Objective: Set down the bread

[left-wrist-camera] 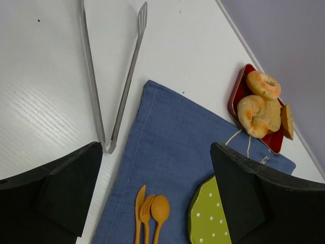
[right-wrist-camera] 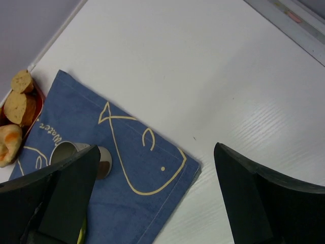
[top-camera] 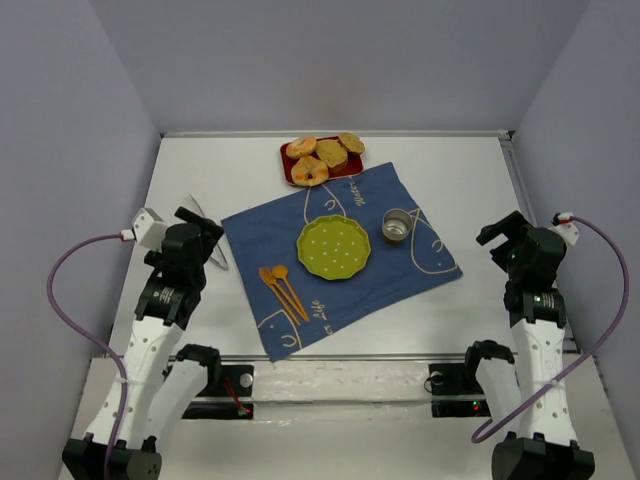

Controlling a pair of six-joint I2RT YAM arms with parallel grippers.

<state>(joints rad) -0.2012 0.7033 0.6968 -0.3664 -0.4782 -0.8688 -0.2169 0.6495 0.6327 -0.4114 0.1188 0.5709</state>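
Top external: bread tray [top-camera: 288, 168] meets cloth [top-camera: 420, 262] edge.

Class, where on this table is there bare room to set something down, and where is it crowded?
Free: white table right of the blue cloth; the far-left corner beyond the tongs; the empty green plate. Crowded: the cloth's middle, with plate, cup and cutlery, and the red tray heaped with bread.

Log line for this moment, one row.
left gripper open, empty | right gripper open, empty | bread on red tray | green plate bare | tongs not held
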